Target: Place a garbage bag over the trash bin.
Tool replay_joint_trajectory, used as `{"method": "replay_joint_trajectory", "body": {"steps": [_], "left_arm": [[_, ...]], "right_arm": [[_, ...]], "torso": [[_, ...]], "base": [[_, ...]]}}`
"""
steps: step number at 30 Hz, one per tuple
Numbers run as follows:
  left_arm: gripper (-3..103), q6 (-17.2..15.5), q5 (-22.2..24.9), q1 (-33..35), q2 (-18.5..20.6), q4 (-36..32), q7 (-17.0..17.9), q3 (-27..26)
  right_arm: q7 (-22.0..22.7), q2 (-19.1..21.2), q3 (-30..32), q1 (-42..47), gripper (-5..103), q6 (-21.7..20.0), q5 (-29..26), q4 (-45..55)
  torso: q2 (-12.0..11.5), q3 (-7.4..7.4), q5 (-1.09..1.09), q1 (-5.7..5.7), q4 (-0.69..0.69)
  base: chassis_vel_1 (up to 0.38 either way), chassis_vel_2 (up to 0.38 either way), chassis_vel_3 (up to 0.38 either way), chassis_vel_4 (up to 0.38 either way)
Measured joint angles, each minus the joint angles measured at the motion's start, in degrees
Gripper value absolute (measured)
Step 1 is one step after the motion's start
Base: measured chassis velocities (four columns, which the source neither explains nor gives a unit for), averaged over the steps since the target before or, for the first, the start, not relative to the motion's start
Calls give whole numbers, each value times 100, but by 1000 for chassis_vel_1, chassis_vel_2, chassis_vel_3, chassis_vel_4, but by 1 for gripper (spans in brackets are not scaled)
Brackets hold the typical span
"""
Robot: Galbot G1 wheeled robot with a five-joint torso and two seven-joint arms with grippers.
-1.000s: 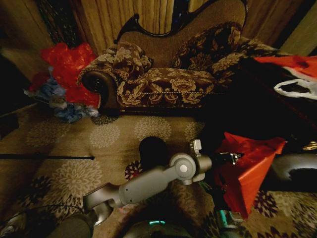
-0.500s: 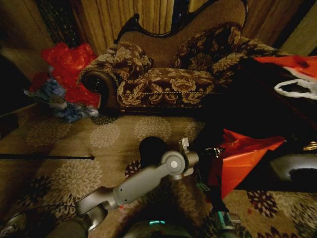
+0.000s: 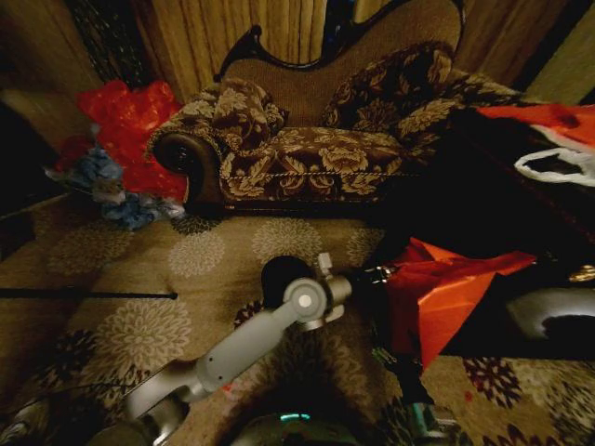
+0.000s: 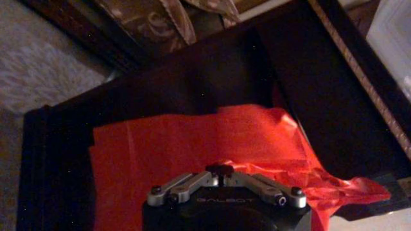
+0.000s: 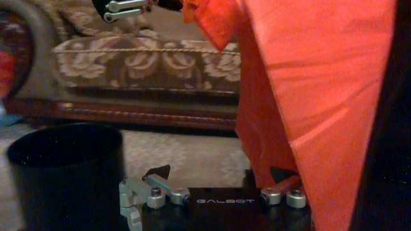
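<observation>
My left gripper stays pinched on the garbage bag's top edge and has carried it leftward toward the trash bin. My right gripper, jaws apart, sits below the bag. Bin still uncovered.

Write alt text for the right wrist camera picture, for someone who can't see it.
The garbage bag, a bright red plastic sheet, hangs over the right gripper, whose fingers are spread with one against the bag's lower edge. The black trash bin stands on the patterned carpet beside it, with the floral sofa behind and the left gripper pinching the bag's upper corner.
</observation>
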State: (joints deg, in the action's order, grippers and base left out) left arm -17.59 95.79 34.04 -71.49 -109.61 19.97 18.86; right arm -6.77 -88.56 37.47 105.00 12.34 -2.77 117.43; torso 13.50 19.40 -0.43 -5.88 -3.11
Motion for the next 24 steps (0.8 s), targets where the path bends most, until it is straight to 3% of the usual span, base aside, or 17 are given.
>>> {"method": "replay_joint_trajectory", "body": {"steps": [5, 9, 24], "left_arm": [[0, 48, 23, 384, 212, -233, -47, -381], [0, 104, 152, 779, 619, -508, -97, -960], [0, 177, 456, 1623, 1692, -1297, -117, -2312]], "right_arm": [[-243, -29, -41, 54, 100, 30, 82, -63], [-372, 42, -68, 52, 100, -7, 102, -109], [-406, 54, -252, -38, 100, -51, 279, -165]], "torso": [[0, 0, 0, 0, -1], [0, 0, 0, 0, 0], [0, 0, 0, 0, 0]], "base": [[0, 0, 0, 0], [0, 0, 0, 0], [0, 0, 0, 0]]}}
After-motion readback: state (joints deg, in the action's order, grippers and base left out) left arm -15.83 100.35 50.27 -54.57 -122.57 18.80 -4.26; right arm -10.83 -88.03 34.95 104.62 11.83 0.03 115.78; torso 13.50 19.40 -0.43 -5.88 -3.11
